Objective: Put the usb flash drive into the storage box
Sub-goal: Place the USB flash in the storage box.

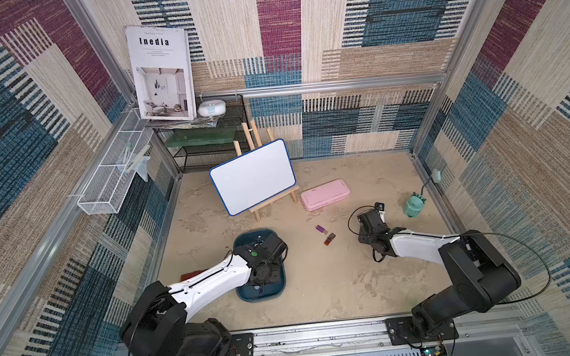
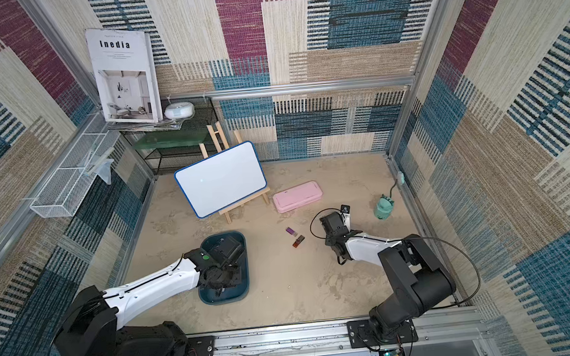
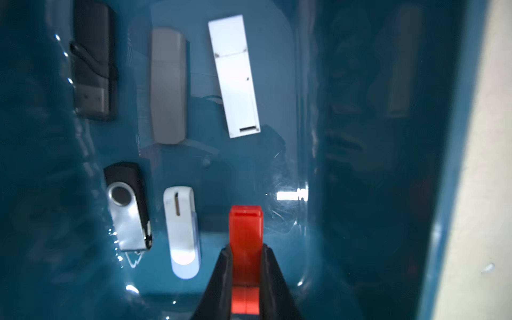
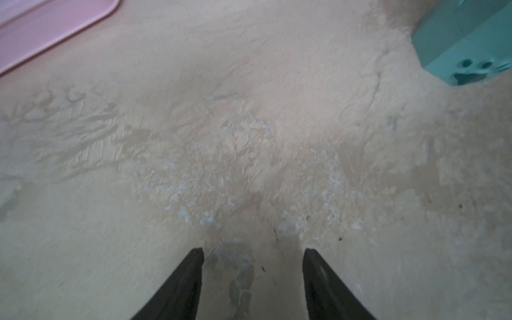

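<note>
The storage box (image 1: 250, 296) is a dark teal tray at the front left of the table, seen in both top views (image 2: 244, 284). My left arm's wrist (image 1: 265, 256) hangs over it and hides the gripper there. In the left wrist view my left gripper (image 3: 246, 249) is shut on a red usb flash drive (image 3: 246, 230), low over the box floor (image 3: 277, 166). Several other drives lie inside: white (image 3: 234, 74), grey (image 3: 168, 86), black (image 3: 92, 61), a silver swivel one (image 3: 127, 207). A purple drive (image 1: 321, 229) and a brown one (image 1: 329, 239) lie on the table. My right gripper (image 4: 252, 253) is open over bare table.
A pink case (image 1: 325, 194) lies behind the loose drives. A whiteboard on a wooden easel (image 1: 252, 176) stands at the back centre. A teal toy lamp (image 1: 414, 206) is by the right wall. A white wire basket (image 1: 112, 177) hangs on the left wall.
</note>
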Robot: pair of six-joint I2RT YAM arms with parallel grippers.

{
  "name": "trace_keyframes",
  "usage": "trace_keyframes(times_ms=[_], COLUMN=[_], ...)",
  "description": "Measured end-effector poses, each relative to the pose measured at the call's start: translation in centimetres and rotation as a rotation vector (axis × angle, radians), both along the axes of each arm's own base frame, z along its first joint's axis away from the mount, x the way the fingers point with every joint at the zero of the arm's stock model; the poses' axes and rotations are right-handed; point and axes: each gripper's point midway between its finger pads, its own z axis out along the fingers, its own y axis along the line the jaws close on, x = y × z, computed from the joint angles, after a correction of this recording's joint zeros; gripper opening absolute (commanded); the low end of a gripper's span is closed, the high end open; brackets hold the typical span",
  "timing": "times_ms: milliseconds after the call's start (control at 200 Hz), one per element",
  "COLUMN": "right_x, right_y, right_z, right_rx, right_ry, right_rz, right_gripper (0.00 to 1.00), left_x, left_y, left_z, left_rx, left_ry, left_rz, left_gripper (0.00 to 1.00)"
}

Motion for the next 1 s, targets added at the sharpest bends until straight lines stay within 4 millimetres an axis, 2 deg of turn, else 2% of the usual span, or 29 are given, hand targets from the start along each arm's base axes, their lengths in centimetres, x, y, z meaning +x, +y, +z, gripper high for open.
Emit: trace_keyframes(times_ms=[341,621,861,957,1002], right_x=[0.0,0.0,0.0,0.1,0.1], right_y=[0.0,0.0,0.0,0.0,0.1], right_z=[0.0,-0.1,-0.1,0.2,0.4], right_rx=[-0.001,-0.002,-0.002,0.001,0.004], right_ry=[0.001,0.005,0.004,-0.006,-0.012], right_rz=[0.000,0.000,0.001,0.003,0.004], right_gripper=[0.62,0.63,0.65,0.65,0.65], left_x=[-0.2,-0.2,0.1,0.3,0.5], left_y=[0.1,-0.2,-0.4,-0.4,-0.4], left_z=[-1.3,-1.2,1.4,3.5,5.1], left_rx=[0.016,0.001,-0.028,-0.046,-0.061], left_ry=[0.027,0.034,-0.004,-0.038,-0.069], left_rz=[0.007,0.011,0.018,0.005,0.001], left_gripper=[0.18,0.31,0.35,0.35,0.36])
